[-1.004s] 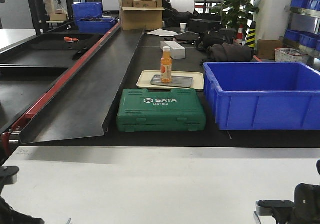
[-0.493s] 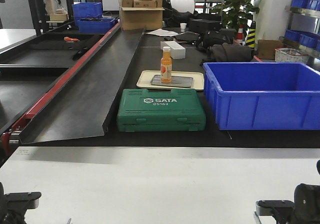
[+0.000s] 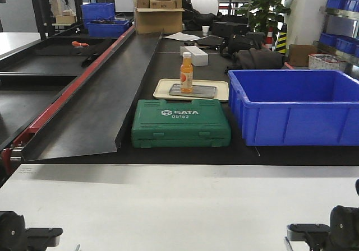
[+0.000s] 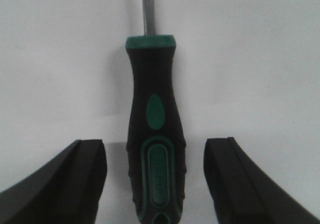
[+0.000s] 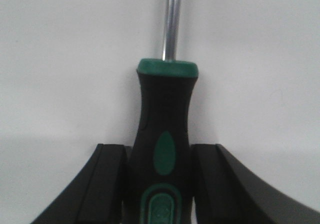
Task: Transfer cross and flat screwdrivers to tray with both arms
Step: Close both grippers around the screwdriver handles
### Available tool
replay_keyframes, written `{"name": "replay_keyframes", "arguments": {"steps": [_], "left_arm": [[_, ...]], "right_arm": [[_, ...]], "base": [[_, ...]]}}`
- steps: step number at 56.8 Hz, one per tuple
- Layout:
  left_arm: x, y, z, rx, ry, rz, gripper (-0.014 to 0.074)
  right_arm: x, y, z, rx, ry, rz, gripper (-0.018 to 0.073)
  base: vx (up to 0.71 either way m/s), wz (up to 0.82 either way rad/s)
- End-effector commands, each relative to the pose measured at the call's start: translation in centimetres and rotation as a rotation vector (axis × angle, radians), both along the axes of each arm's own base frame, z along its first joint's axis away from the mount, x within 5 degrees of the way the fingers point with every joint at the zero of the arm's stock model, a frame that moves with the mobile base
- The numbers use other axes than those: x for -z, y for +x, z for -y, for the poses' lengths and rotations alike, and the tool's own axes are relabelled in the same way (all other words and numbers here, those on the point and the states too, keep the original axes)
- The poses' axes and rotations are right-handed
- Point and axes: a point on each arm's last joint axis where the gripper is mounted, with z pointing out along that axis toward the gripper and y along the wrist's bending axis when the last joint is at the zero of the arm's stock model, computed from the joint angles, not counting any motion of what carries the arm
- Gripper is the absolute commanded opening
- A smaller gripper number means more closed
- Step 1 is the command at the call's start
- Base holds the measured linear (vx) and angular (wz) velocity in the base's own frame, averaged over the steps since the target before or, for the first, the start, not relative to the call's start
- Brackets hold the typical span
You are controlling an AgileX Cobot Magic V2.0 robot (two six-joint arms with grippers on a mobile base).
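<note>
In the left wrist view a screwdriver (image 4: 155,129) with a black and green handle lies on the white table, its steel shaft pointing away. My left gripper (image 4: 155,176) is open, a finger (image 4: 82,176) on each side of the handle with a gap on both sides. In the right wrist view the other screwdriver (image 5: 166,114) lies the same way. My right gripper (image 5: 159,181) is shut on its handle, both fingers (image 5: 107,184) pressed against it. The front view shows only the left arm (image 3: 31,237) and the right arm (image 3: 314,231) at the bottom corners. The tray is in view.
Beyond the white table (image 3: 179,206) sits a green SATA case (image 3: 180,123), a big blue bin (image 3: 294,105), a cream tray (image 3: 216,88) with an orange bottle (image 3: 186,73), and a long black chute (image 3: 106,88) at the left.
In the front view the left arm has slid right along the bottom edge and shows more. The right arm has not moved.
</note>
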Motion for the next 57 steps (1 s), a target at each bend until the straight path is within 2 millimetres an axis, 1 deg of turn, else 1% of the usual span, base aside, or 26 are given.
{"name": "replay_keyframes", "arguments": {"steps": [1,10,15,22,31,49,57], "left_arm": [[-1.0,0.7,0.3,-0.019,-0.019,0.046,0.0545],[0.3,0.8,0.4,-0.033,-0.012,0.007,0.0544],[0.7,1.0,0.4,-0.056,-0.013,0.013,0.0534],[0.8,1.3,0.4,-0.102,-0.020,0.040,0.0507],[1.1,1.3,0.4,-0.109,-0.019,0.026,0.0476],[2.3,1.4,0.4,-0.110,-0.010,0.001,0.0471],[2.7,1.6,0.4,-0.076,-0.005,0.017,0.0471]], "right_arm": [[-0.1,0.3,-0.2,0.024,0.023,0.031,-0.0008],[-0.1,0.3,-0.2,0.025,0.024,0.030,-0.0008],[-0.1,0.3,-0.2,0.031,0.028,0.030,-0.0008],[-0.1,0.3,-0.3,0.033,0.031,0.030,-0.0008],[-0.1,0.2,-0.3,0.033,0.031,0.026,-0.0008],[-0.1,0.2,-0.3,0.033,0.032,0.015,-0.0008],[-0.1,0.2,-0.3,0.034,0.033,0.015,-0.0008]], "base": [[0.00,0.00],[0.00,0.00],[0.00,0.00],[0.00,0.00],[0.00,0.00],[0.00,0.00],[0.00,0.00]]}}
